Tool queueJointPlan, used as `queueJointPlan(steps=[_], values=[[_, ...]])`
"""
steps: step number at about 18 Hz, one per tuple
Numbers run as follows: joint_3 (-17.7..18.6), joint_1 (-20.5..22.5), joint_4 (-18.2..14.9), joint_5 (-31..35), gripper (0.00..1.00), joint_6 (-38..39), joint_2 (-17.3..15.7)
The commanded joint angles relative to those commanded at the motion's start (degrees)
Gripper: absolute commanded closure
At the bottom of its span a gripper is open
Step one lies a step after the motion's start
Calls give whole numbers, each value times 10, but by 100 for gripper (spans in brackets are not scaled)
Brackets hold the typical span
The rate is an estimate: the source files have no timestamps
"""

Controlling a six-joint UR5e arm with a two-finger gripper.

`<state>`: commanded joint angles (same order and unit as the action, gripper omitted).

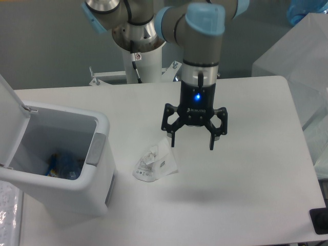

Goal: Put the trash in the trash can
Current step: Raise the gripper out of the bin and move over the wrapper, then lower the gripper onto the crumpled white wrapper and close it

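White crumpled wrapper [155, 165] flat on the tabletop [246, 184], small dark print on it too fine to read. Black pincer [192, 143] above and just right of it, fingers spread wide, grasping nothing; white lettering on its body, illegible, under a lit blue lamp. Boxy white trash can [56, 159] at left, lid [11, 107] hinged up, grey panel on its near side; inside, bluish crushed bottle [62, 164] at the bottom.

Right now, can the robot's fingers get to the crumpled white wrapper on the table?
Probably yes. The gripper hangs open just above and right of the wrapper, and nothing lies between them. The trash can stands off to the left.
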<state>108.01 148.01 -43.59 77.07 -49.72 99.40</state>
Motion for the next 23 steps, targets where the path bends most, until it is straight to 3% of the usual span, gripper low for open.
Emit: queueJointPlan(steps=[4,16,21,23], values=[[45,-13,1,19,0,-78,12],[60,-71,5,61,0,-74,86],[58,-73,7,69,5,-71,102],[57,-73,7,71,17,-71,102]])
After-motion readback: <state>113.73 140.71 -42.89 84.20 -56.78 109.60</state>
